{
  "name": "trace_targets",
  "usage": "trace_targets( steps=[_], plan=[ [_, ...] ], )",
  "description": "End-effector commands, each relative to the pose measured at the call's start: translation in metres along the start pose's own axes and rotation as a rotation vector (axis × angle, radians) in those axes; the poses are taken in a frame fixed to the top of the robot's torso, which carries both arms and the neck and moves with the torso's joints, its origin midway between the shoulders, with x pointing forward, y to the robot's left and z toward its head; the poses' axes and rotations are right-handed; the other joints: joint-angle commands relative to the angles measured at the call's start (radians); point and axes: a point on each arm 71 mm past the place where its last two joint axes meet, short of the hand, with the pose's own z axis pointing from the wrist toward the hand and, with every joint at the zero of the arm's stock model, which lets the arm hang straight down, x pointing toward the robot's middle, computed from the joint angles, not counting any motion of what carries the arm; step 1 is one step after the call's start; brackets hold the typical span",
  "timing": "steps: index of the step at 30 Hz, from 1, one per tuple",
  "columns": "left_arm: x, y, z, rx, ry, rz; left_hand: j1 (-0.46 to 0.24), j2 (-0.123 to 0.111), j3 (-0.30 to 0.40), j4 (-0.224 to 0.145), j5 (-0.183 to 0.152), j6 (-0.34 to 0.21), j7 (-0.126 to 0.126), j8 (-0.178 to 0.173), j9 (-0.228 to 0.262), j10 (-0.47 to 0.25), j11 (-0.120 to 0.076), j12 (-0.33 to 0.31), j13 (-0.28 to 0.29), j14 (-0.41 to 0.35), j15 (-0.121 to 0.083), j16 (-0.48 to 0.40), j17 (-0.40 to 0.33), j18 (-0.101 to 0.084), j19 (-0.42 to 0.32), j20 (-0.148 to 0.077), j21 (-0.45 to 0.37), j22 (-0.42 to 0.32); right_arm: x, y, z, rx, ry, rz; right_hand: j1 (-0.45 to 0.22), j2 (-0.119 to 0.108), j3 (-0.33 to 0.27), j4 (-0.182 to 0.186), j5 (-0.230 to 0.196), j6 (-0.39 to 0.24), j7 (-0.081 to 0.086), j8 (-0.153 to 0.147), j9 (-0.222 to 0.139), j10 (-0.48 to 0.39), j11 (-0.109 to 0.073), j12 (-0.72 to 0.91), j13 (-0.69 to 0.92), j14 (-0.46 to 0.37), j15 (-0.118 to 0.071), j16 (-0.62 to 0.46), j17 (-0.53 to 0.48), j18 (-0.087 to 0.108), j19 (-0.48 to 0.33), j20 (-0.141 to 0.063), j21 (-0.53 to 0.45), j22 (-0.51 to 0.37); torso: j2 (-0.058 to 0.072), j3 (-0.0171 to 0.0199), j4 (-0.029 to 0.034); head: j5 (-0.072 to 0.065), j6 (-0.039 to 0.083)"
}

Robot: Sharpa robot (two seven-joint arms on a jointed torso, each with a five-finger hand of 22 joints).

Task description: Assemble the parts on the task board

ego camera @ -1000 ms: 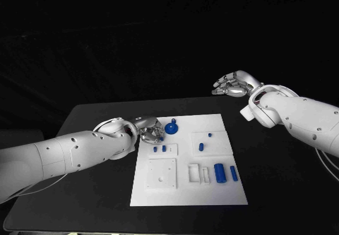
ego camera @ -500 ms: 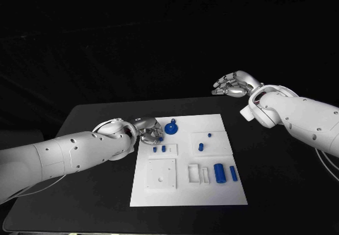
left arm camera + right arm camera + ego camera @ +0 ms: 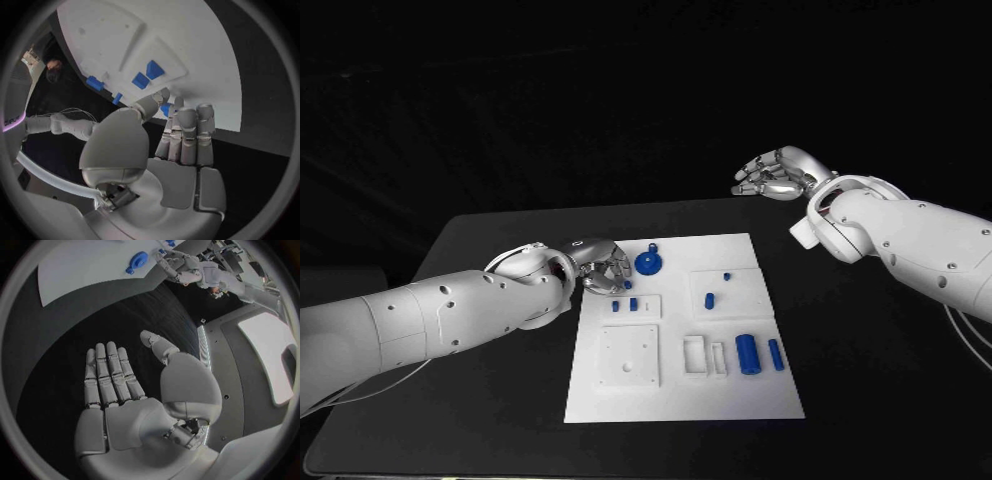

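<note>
The white task board lies in the middle of the black table. My left hand hovers at the board's upper left corner and is part open just above a small blue part on the board. Beside it a round blue part with a stem lies on the board. Two small blue blocks sit just below the hand, seen also as blue blocks in the left wrist view. My right hand is raised beyond the board's far right corner, its fingers stretched out and holding nothing.
Two blue cylinders lie at the board's right side, and small blue pegs sit above them. A raised white square and white slots occupy the board's lower half. Bare black table surrounds the board.
My left hand has shifted slightly at the board's upper left corner, still part open at the small part. The right hand has stayed in place.
</note>
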Motion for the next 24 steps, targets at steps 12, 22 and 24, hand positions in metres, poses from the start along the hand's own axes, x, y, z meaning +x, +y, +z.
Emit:
trace_targets(
  steps=[12, 22, 24],
  plan=[
    [-0.016, 0.029, -0.013, -0.085, -0.111, -0.174, 0.012, 0.005, 0.011, 0.011, 0.000, 0.002, 0.010, 0.008, 0.000, 0.001, -0.001, 0.004, 0.001, 0.002, 0.001, -0.002, -0.001, 0.082, 0.007, 0.002, -0.001, 0.013, 0.008, -0.004, -0.015, -0.003, 0.091, -0.069, 0.065, 0.024, 0.043, -0.049, -0.037, 0.008, -0.004, 0.012, -0.002, 0.023, -0.003, 0.001, 0.000, 0.069, -0.024, 0.055, 0.007, 0.012, 0.085, -0.004, 0.011, 0.021, -0.001, 0.0001, -0.0014, -0.012, 0.018],
    [-0.044, 0.043, -0.025, -0.139, -0.272, -0.685, -0.033, 0.020, -0.001, 0.046, -0.006, 0.034, 0.015, 0.042, 0.006, 0.041, -0.014, 0.021, 0.013, -0.022, -0.011, -0.042, -0.019, 0.070, -0.023, 0.000, -0.021, 0.008, 0.018, -0.011, -0.035, -0.027, 0.218, -0.270, 0.103, 0.037, 0.080, -0.073, -0.073, 0.066, -0.027, 0.040, 0.012, 0.122, -0.052, 0.056, 0.038, 0.278, -0.130, 0.196, 0.115, 0.038, 0.329, -0.063, 0.110, 0.044, -0.002, 0.0004, -0.0013, -0.034, 0.051],
    [-0.047, 0.043, -0.027, -0.123, -0.280, -0.781, -0.041, 0.019, -0.003, 0.047, -0.009, 0.034, 0.014, 0.048, 0.006, 0.039, -0.011, 0.018, 0.013, -0.040, -0.008, -0.071, -0.032, 0.062, -0.048, 0.004, -0.042, 0.001, 0.023, -0.011, -0.038, -0.035, 0.237, -0.325, 0.109, 0.033, 0.096, -0.071, -0.084, 0.075, -0.031, 0.045, 0.018, 0.140, -0.059, 0.046, 0.053, 0.347, -0.166, 0.240, 0.160, 0.038, 0.414, -0.099, 0.153, 0.054, -0.003, -0.0001, -0.0023, -0.037, 0.052]
  ],
)
